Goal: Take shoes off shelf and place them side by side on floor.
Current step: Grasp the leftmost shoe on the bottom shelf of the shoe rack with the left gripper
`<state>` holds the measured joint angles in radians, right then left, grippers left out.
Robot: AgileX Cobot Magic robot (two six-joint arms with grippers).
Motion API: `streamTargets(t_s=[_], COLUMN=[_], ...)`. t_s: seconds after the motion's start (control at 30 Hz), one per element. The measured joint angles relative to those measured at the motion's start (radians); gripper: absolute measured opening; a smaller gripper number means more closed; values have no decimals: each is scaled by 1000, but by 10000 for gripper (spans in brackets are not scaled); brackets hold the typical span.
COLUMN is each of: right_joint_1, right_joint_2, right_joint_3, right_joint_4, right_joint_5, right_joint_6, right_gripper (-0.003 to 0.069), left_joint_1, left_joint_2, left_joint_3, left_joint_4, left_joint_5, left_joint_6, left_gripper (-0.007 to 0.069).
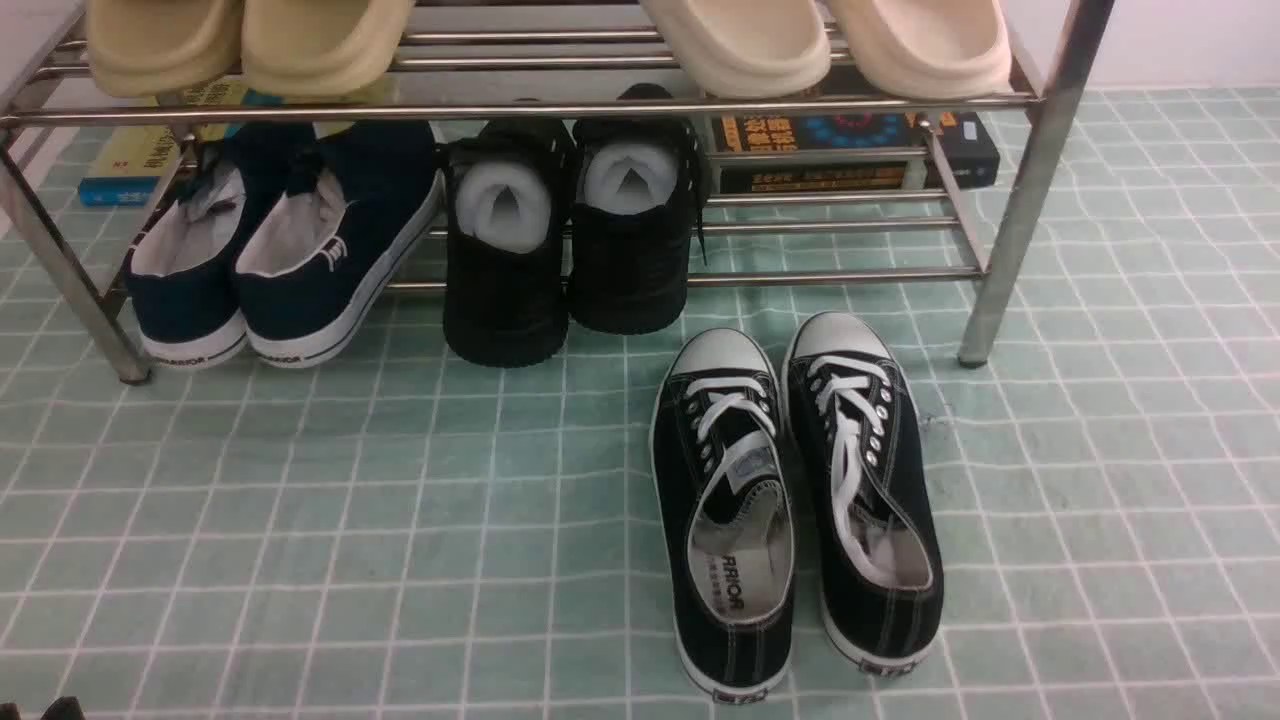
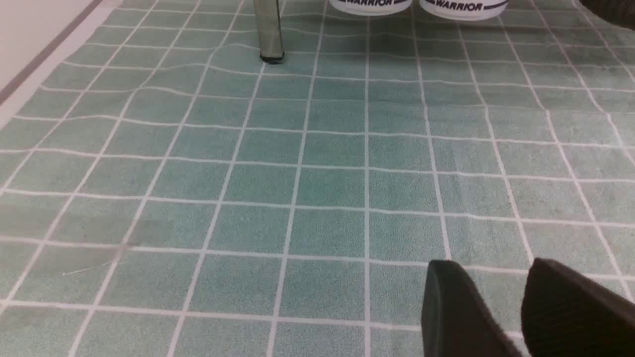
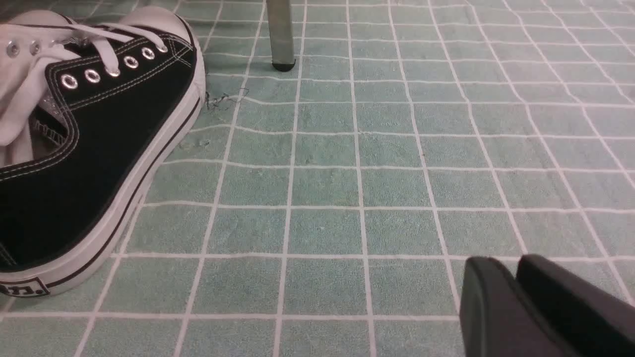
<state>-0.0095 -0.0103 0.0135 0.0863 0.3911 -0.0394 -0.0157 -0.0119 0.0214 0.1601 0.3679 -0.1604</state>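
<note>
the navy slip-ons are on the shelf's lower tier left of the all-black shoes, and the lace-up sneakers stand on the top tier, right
Not quite: the lace-up sneakers stand on the floor, as the front view shows. The navy slip-ons are indeed on the shelf's lower tier, left of the all-black shoes.
</note>
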Motion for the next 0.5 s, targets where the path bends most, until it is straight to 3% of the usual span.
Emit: streamTargets(t_s=[0.5], right_joint_1=[0], right_joint_2=[0], right_joint_3=[0], right_joint_4=[0], right_joint_5=[0], right_joint_6=[0], right_gripper=[119], left_joint_1=[0], left_joint_2=[0], left_joint_3=[0], left_joint_4=[5], left_joint_5=[0], left_joint_6=[0], left_gripper=[242])
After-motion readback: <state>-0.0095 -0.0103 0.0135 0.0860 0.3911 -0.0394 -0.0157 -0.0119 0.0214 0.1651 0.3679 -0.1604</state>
